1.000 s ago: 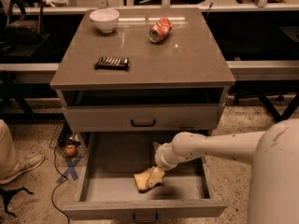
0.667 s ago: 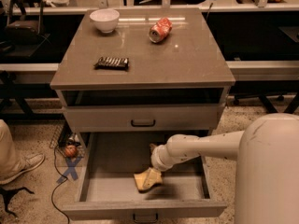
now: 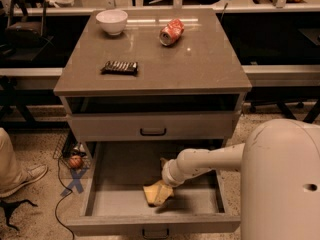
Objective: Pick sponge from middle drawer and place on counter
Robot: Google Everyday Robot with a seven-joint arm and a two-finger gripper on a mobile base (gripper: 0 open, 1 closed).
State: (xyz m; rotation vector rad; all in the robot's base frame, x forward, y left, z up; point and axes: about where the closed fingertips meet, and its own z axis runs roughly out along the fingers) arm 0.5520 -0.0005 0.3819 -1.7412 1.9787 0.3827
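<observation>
Sponge: the soft pale-yellow sponge block (image 3: 157, 192) lay on the flat grey floor of the wide grey pulled-out middle drawer (image 3: 100, 184), near the front, a bit right of the middle.
End effector: the end effector (image 3: 167, 180) at the tip of the fat white robot arm (image 3: 210, 161) was down inside the drawer, right at the top right corner of the sponge. It looked like it was touching the sponge.
Open or closed: it was apart, not pinched on the sponge.
Which way: from the end effector, the sponge lay at about 7 o'clock, very close. Its long side ran from about 8 o'clock to 2 o'clock, so it sat a little crooked in the drawer.
Tabletop: the shiny grey-brown square tabletop (image 3: 200, 69) was up above, at 12 o'clock from the sponge, past the closed grey drawer front with a black handle (image 3: 152, 127).
On the tabletop: a round white bowl (image 3: 111, 21), a red can lying on its side (image 3: 171, 31) and a dark ribbed snack bar (image 3: 119, 67).
Next job, I think: get a firm hold on the sponge, then lift it out and set it on a bare part of the tabletop.
</observation>
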